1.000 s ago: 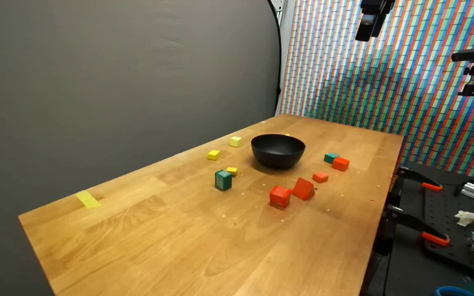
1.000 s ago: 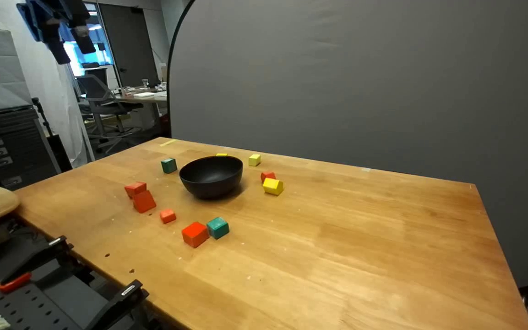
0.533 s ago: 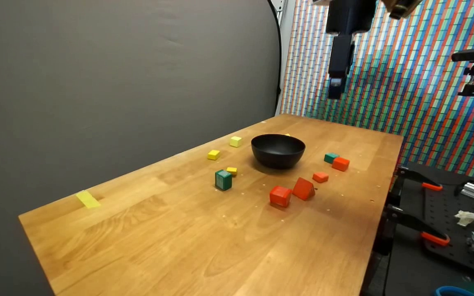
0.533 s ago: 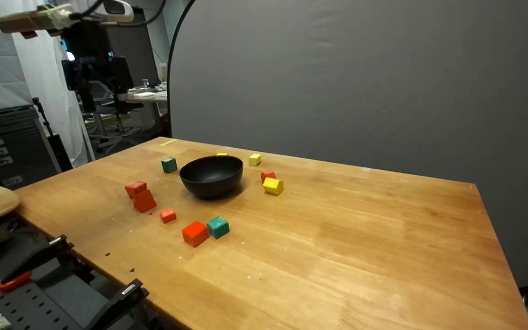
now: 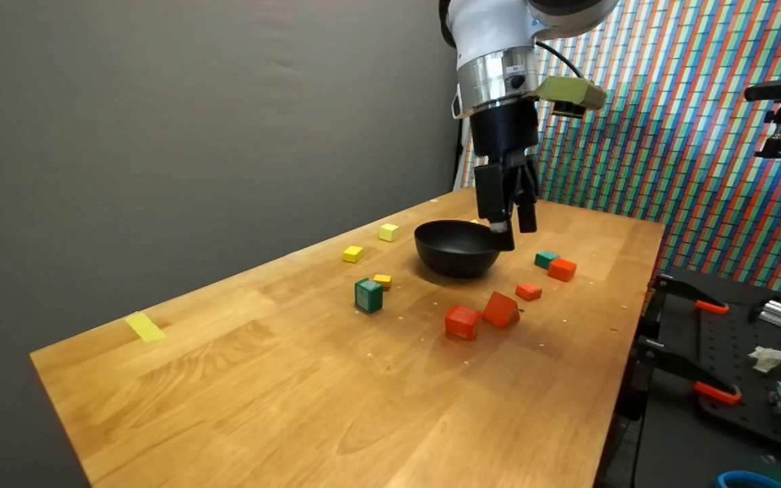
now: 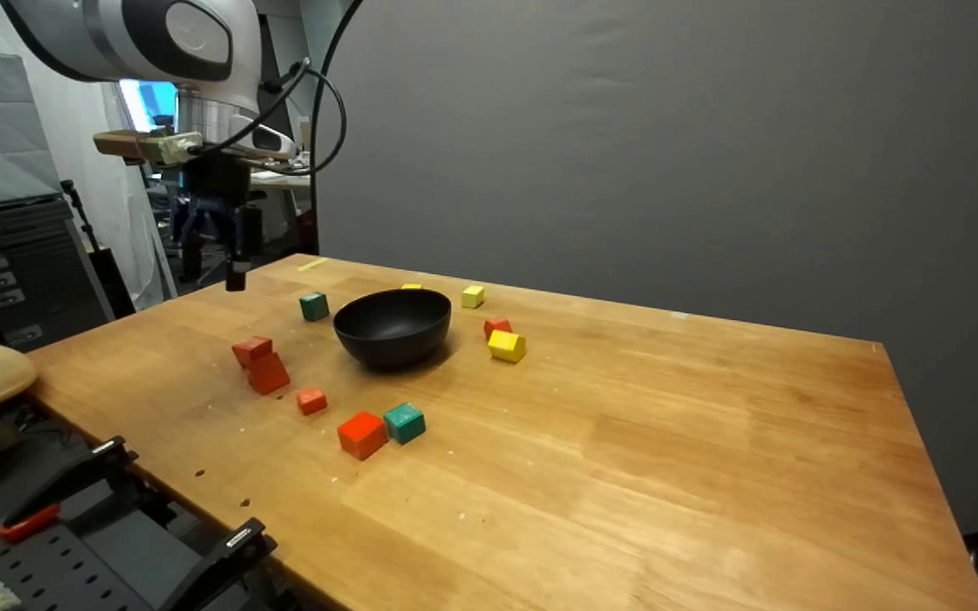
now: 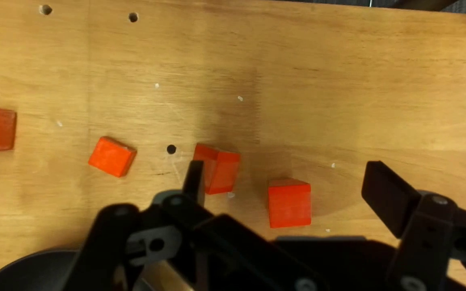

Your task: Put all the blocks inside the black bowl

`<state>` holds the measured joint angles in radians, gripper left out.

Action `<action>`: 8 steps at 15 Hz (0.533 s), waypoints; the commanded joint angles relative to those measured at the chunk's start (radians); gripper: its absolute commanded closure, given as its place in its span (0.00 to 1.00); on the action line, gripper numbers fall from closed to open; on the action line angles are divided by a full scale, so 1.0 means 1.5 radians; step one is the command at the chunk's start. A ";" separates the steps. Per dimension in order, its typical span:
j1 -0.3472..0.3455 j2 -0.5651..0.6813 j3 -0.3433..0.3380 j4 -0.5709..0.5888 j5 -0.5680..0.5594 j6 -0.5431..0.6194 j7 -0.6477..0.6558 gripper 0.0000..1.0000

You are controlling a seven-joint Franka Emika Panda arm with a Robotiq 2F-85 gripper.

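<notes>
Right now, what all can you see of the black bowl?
The black bowl is round, smooth, plain, dark inside and out; its material is unclear. It stands upright, mouth up, on the wooden table among the scattered blocks, touching only the table. Nothing shows inside, though its floor is too dark to read.

In an exterior view, arm in from the left, wrist vertical; gripper hangs at left, pointing down, fingers spread wide.
</notes>
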<state>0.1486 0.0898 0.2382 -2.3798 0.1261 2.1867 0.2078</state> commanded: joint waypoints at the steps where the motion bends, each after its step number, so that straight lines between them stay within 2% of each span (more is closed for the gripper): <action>1: 0.012 -0.001 -0.013 0.000 0.001 -0.001 -0.001 0.00; 4: 0.025 0.016 -0.013 -0.028 -0.026 0.124 0.068 0.00; 8: 0.050 0.090 -0.016 -0.019 -0.056 0.213 0.112 0.00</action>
<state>0.1850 0.1474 0.2324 -2.4253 0.0845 2.4203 0.3159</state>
